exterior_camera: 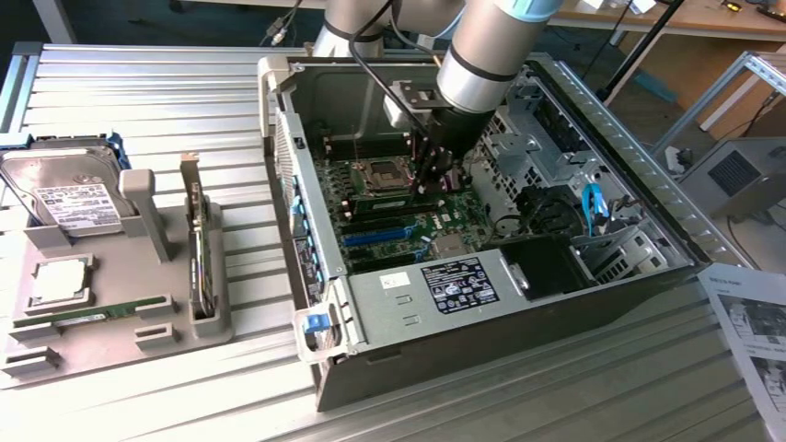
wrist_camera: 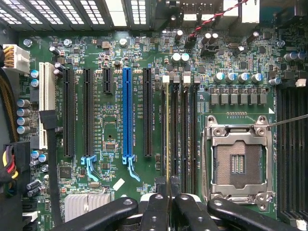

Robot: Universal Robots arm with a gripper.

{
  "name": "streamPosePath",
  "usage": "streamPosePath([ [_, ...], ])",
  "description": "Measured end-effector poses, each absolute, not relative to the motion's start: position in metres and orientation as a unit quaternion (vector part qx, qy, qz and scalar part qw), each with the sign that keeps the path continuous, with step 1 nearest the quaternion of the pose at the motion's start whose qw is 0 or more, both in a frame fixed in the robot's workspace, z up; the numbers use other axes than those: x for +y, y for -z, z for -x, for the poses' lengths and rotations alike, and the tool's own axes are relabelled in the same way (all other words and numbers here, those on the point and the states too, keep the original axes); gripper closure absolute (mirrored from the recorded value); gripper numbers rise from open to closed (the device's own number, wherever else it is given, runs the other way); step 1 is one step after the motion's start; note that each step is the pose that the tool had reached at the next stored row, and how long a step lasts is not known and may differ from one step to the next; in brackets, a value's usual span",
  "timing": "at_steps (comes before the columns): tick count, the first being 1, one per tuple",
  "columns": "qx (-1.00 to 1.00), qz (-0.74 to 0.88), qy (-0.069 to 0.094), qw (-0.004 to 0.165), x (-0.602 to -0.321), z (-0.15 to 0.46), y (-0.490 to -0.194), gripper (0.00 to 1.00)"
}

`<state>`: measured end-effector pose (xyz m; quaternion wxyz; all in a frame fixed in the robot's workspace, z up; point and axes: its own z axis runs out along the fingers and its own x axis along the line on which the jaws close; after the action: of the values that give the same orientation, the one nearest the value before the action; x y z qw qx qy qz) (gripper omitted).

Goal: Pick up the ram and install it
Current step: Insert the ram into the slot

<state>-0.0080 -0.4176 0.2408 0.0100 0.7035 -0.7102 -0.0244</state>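
In the wrist view my gripper [wrist_camera: 167,185] is shut on the ram [wrist_camera: 167,130], a thin stick seen edge-on. It runs along one of the memory slots [wrist_camera: 185,134] beside the open processor socket [wrist_camera: 239,163]. I cannot tell whether it is seated in the slot. In the exterior view the gripper [exterior_camera: 437,184] reaches down into the open computer case [exterior_camera: 406,313], just beside the socket [exterior_camera: 381,172] on the motherboard.
A grey tray [exterior_camera: 110,345] at the exterior view's left holds a hard drive [exterior_camera: 68,198], a square silver chip [exterior_camera: 59,281], a second green stick [exterior_camera: 92,316] and an upright card [exterior_camera: 197,249]. Case walls, drive cages and cables surround the gripper. A paper sheet [exterior_camera: 749,322] lies at the right.
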Motion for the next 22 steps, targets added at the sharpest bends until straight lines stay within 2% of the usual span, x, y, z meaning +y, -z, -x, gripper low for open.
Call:
streamPosePath([
  [22, -0.709, -0.705, 0.024, 0.010, -0.4169, 0.0080, -0.2374, 0.88],
])
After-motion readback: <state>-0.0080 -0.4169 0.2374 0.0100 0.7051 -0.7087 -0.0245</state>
